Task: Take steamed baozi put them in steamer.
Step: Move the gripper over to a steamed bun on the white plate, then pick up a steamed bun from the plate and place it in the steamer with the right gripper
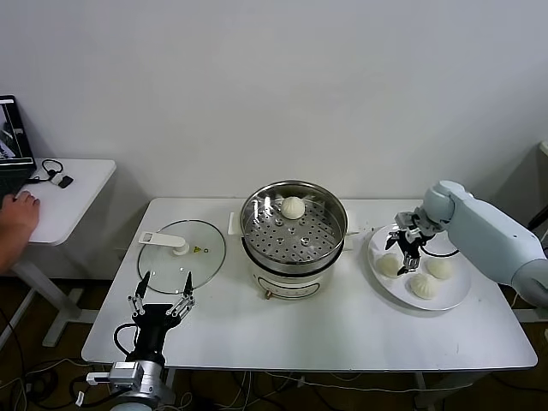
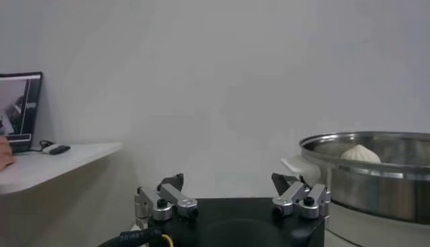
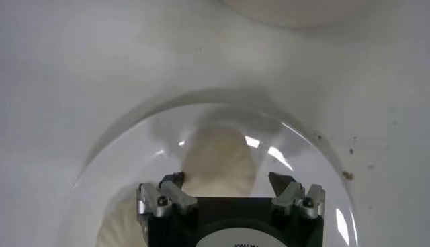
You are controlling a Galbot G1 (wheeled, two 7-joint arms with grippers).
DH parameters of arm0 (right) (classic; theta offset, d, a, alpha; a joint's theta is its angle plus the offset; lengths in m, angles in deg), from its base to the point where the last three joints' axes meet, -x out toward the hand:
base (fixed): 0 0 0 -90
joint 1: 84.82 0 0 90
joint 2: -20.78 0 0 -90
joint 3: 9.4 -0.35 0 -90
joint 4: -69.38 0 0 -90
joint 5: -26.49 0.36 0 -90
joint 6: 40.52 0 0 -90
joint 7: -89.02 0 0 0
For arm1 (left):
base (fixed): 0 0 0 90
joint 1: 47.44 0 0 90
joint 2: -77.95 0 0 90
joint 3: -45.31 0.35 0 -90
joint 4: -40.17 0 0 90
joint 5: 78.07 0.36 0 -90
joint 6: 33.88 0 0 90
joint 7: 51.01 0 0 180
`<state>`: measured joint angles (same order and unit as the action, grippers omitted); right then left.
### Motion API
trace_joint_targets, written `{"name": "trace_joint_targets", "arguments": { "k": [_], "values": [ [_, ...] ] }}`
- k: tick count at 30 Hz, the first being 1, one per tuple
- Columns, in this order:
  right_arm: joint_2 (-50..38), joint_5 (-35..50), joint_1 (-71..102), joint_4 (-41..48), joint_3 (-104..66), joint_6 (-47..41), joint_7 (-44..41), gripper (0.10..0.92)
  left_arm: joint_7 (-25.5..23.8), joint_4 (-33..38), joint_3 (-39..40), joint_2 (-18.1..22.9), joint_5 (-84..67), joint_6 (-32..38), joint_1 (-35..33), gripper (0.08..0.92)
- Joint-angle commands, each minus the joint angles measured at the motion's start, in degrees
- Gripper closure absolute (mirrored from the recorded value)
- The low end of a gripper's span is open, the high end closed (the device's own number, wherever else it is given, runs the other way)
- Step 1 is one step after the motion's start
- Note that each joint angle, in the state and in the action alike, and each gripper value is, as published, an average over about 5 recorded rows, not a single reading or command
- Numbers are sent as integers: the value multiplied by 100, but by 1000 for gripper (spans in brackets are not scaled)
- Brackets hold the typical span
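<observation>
The steel steamer (image 1: pixel 294 224) stands mid-table on its white pot base, with one cream baozi (image 1: pixel 293 206) at the back of its perforated floor. It also shows in the left wrist view (image 2: pixel 376 171) with that baozi (image 2: pixel 360 154) inside. Three more baozi lie on the white plate (image 1: pixel 455 295) at the right: one at the left (image 1: pixel 389 265), one at the front (image 1: pixel 424 285), one at the right (image 1: pixel 440 268). My right gripper (image 1: pixel 408 250) is open just above the left baozi, which sits between its fingers in the right wrist view (image 3: pixel 218 161). My left gripper (image 1: pixel 161 295) is open, parked at the table's front left.
A flat glass lid (image 1: pixel 181 245) with a white knob lies left of the steamer. A side table (image 1: pixel 60 193) with a laptop and a person's hand (image 1: pixel 15 214) stands at the far left.
</observation>
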<state>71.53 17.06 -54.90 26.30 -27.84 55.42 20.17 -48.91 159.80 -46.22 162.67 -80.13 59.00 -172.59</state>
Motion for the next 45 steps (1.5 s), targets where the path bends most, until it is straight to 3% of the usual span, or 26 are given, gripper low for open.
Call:
{"name": "trace_joint_targets", "arguments": {
  "k": [1, 13, 20, 30, 36, 45],
  "values": [
    [119, -72, 70, 152, -124, 22, -44, 203, -1, -9, 2, 3, -36, -10, -3, 177],
    [95, 16, 54, 139, -121, 11, -187, 205, 1, -3, 5, 5, -27, -10, -11, 177],
    [104, 21, 51, 155, -149, 10, -204, 285, 1, -10, 6, 6, -25, -11, -3, 177],
    [65, 25, 24, 95, -170, 28, -228, 296, 1, -11, 6, 8, -24, -9, -1, 177],
    [-158, 245, -303, -351, 148, 44, -291, 296, 3, -31, 1, 7, -19, -9, 12, 177],
    [-807, 1425, -1902, -1532, 1617, -134, -429, 296, 5, -48, 26, 8, -5, -18, 58, 177]
  ]
}}
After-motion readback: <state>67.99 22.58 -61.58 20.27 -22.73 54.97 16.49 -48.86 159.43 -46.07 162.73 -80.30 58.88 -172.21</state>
